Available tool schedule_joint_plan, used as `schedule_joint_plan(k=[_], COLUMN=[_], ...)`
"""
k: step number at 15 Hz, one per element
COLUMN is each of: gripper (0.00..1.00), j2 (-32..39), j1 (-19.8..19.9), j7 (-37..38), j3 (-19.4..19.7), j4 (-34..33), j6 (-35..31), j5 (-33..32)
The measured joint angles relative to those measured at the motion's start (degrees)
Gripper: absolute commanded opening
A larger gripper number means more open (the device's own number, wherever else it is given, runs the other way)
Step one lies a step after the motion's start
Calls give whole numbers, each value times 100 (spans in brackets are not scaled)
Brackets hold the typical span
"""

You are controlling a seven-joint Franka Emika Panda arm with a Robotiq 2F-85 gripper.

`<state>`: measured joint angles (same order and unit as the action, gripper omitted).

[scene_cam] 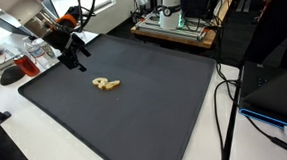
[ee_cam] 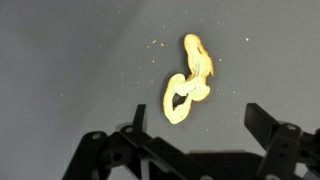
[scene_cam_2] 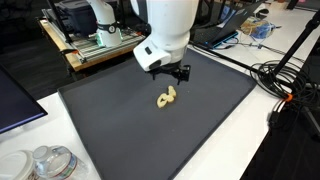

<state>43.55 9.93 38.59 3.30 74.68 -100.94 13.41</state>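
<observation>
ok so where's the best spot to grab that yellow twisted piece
Come straight down from above, since the yellow piece lies flat on the mat. Probably close the gripper across its narrow waist, between the solid lobe and the loop.

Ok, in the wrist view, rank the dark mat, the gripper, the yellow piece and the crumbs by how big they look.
1. dark mat, fills the whole background.
2. gripper, open; it sits nearest the camera, so its rank over the piece is unsure.
3. yellow piece.
4. crumbs, tiny specks beside it.
</observation>
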Motion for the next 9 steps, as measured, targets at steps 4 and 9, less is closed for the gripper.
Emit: schedule_joint_plan(k=[4, 9], gripper=[100, 100], j2=[323, 638], j1=[375, 661], j7=[-770, -1523], j3=[2, -17], j4=[-217, -344], j6=[-25, -138], j5=[477, 1055])
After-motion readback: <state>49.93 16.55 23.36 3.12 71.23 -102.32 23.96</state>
